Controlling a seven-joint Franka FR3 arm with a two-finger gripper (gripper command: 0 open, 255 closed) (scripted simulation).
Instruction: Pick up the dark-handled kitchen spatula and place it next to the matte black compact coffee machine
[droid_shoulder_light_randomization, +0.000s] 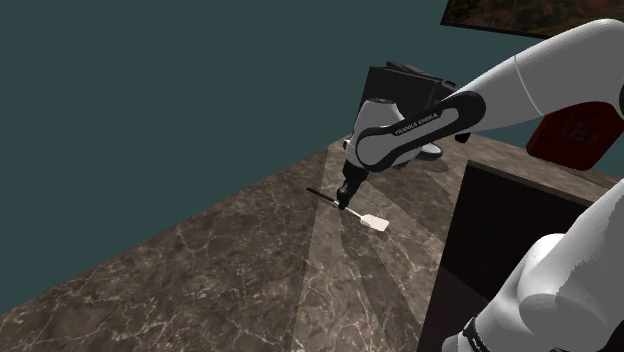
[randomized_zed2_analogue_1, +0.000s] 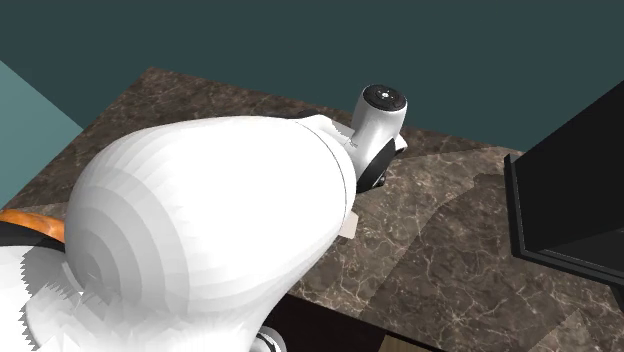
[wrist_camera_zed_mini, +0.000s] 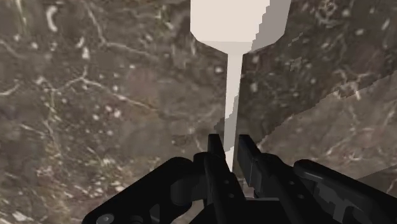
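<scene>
Gripper (wrist_camera_zed_mini: 231, 156) is clenching the spatula (wrist_camera_zed_mini: 234, 70) at its thin pale neck, low over the marble countertop (droid_shoulder_light_randomization: 200, 270). Risk: the blade is overhanging well ahead of the fingers, so the spatula may be pivoting or slipping in this narrow pinch during the lift.

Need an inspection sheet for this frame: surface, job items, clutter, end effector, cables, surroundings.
Surface: brown marbled counter, with a paler band running across it.
Job's things: spatula, dark handle and pale blade, low over the counter; black boxy item behind the arm, probably the coffee machine.
Clutter: dark red object beside the arm, cannot identify.
End effector: fingers shut on the spatula's pale shaft; cannot tell whether it is lifted.
Cables: nothing seen.
Surroundings: teal wall; dark stand at the shoulder view's lower right.
</scene>
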